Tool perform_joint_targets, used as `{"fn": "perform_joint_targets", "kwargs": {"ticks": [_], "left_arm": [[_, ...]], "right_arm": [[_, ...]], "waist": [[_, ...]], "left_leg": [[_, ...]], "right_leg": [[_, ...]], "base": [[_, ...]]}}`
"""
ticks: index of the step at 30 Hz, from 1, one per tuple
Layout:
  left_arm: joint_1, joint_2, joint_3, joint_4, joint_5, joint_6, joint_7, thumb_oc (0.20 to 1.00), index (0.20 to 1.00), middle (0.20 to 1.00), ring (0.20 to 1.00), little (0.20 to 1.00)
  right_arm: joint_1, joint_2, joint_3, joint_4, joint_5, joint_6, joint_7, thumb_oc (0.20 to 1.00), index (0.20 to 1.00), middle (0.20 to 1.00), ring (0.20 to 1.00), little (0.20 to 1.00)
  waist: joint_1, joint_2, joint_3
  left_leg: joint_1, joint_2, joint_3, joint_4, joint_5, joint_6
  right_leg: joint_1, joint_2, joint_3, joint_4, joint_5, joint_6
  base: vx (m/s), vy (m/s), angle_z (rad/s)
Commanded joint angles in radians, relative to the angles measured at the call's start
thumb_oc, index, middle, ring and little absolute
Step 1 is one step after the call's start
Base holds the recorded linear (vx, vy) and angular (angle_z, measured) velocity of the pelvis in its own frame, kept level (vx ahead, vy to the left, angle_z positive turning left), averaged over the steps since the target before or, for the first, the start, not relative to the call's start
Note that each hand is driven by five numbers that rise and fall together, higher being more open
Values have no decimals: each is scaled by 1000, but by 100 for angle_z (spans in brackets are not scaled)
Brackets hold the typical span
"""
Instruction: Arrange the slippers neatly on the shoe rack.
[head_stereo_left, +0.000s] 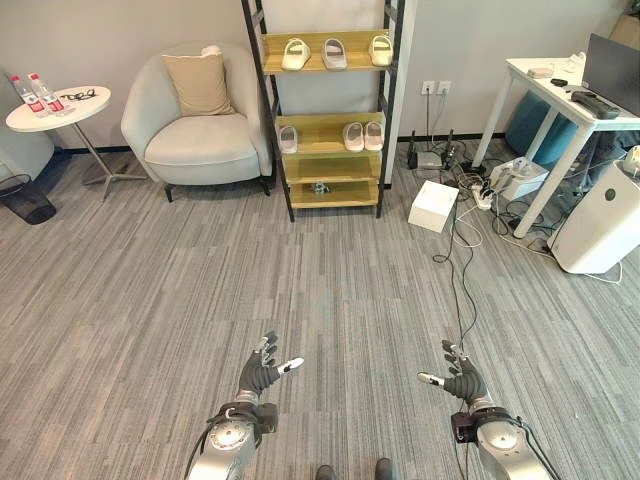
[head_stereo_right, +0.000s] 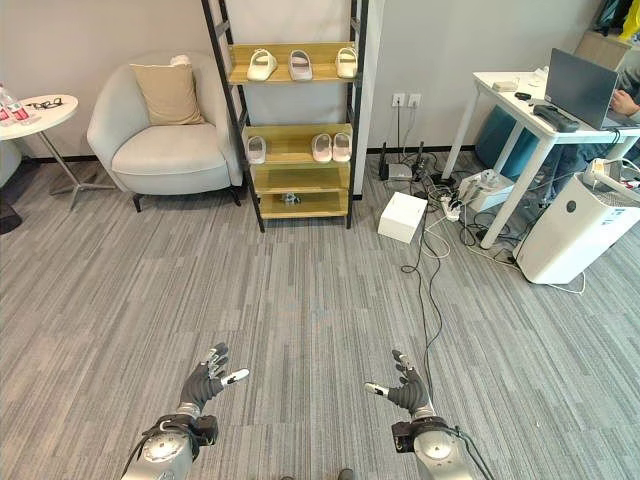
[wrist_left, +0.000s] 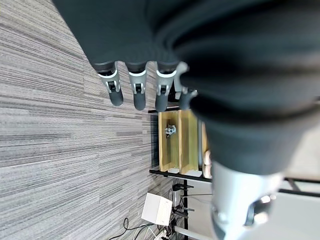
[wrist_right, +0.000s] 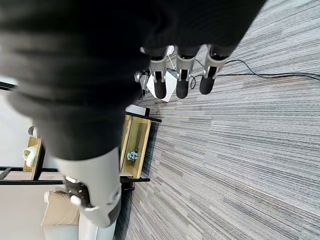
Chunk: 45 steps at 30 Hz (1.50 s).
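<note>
A wooden shoe rack (head_stereo_left: 325, 122) with a black frame stands against the far wall. Three pale slippers (head_stereo_left: 334, 53) lie spread along its top shelf. On the middle shelf one slipper (head_stereo_left: 288, 139) lies at the left and a pair (head_stereo_left: 363, 136) lies side by side at the right. A small dark object (head_stereo_left: 320, 187) rests on the lower shelf. My left hand (head_stereo_left: 263, 372) and right hand (head_stereo_left: 461, 379) hover well above the grey floor, far from the rack, both open and holding nothing.
A beige armchair (head_stereo_left: 195, 125) with a cushion stands left of the rack, a round side table (head_stereo_left: 58, 107) with bottles further left. A white box (head_stereo_left: 433, 206), cables, a white desk (head_stereo_left: 560, 100) and an air purifier (head_stereo_left: 600, 220) crowd the right. Bare carpet lies between me and the rack.
</note>
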Motion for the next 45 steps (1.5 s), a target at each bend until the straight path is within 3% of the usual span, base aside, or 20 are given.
{"fn": "perform_joint_targets", "kwargs": {"ticks": [1,17,28,31,32,33,35,37,38,40,43,45], "left_arm": [[-54,-2,7,7,1,-36,4,1000,1000,1000,1000,1000],[-82,-2,-5,3,10,-48,19,1000,1000,1000,1000,1000],[-60,31,33,-38,10,-51,25,1000,1000,1000,1000,1000],[-38,50,55,-59,11,-51,20,1000,1000,1000,1000,1000],[-32,55,65,-60,14,-51,18,1000,1000,1000,1000,1000],[-29,65,82,-58,23,-50,19,1000,1000,1000,1000,1000],[-35,73,91,-43,38,-49,18,1000,1000,1000,1000,1000],[-40,75,93,-35,53,-47,20,1000,1000,1000,1000,1000],[-54,76,94,-31,61,-52,15,1000,1000,1000,1000,1000],[-65,78,90,-39,57,-61,13,1000,1000,1000,1000,1000],[-86,70,88,-45,66,-63,21,1000,1000,1000,1000,1000],[-96,66,87,-50,68,-64,19,1000,1000,1000,1000,1000]], "right_arm": [[-50,0,-18,-60,-3,-56,-21,1000,1000,1000,1000,1000],[-65,2,-10,-58,-14,-54,-32,1000,1000,1000,1000,1000],[-79,-14,5,-67,-8,-50,-19,1000,1000,1000,1000,1000],[-72,-23,-15,-74,-18,-44,-14,1000,1000,1000,1000,1000],[-67,-24,-22,-79,-24,-43,-13,1000,1000,1000,1000,1000],[-74,-19,-34,-75,-29,-43,-17,1000,1000,1000,1000,1000],[-74,-17,-41,-82,-38,-42,-13,1000,1000,1000,1000,1000],[-71,-14,-43,-88,-40,-44,-13,1000,1000,1000,1000,1000],[-65,-15,-43,-105,-37,-43,-5,1000,1000,1000,1000,1000],[-72,-23,-42,-103,-32,-46,-6,1000,1000,1000,1000,1000],[-89,-22,-34,-94,-30,-43,-10,1000,1000,1000,1000,1000],[-92,-21,-33,-92,-33,-42,-10,1000,1000,1000,1000,1000]], "waist": [[-16,-28,14],[-28,-26,22],[-7,-52,60],[-2,-52,73],[-3,-47,83],[-3,-40,109],[-12,-39,139],[-13,-38,156],[-9,-33,163],[-8,-25,174],[-4,-38,175],[-3,-38,173]], "left_leg": [[58,-11,-54,0,-178,7],[33,-14,-50,0,-164,-6],[17,-14,-38,29,-185,15],[-28,-24,-41,73,-202,34],[-31,-24,-43,78,-210,42],[-34,-28,-34,77,-215,56],[-21,-40,-27,82,-221,69],[-4,-42,-27,82,-228,71],[33,-31,-15,59,-237,62],[57,-16,-7,46,-242,50],[94,-14,20,27,-257,29],[107,-11,26,21,-264,21]], "right_leg": [[94,-10,0,2,-222,25],[85,-19,-47,2,-214,33],[69,-16,2,7,-218,34],[8,-28,-6,103,-243,47],[-38,-31,-6,189,-257,56],[-144,-44,-15,381,-239,97],[-233,-62,-7,562,-185,125],[-259,-73,-9,618,-191,113],[-264,-80,-56,522,-229,84],[-232,-56,-76,343,-207,81],[-239,-20,-79,77,-142,109],[-233,-12,-90,21,-127,117]], "base": [[0,0,0],[-1,5,5],[40,38,-5],[47,147,-11],[3,206,-11],[1,273,-17],[47,213,-26],[145,85,-9],[235,9,7],[270,-54,-4],[280,-133,-27],[234,-115,-27]]}}
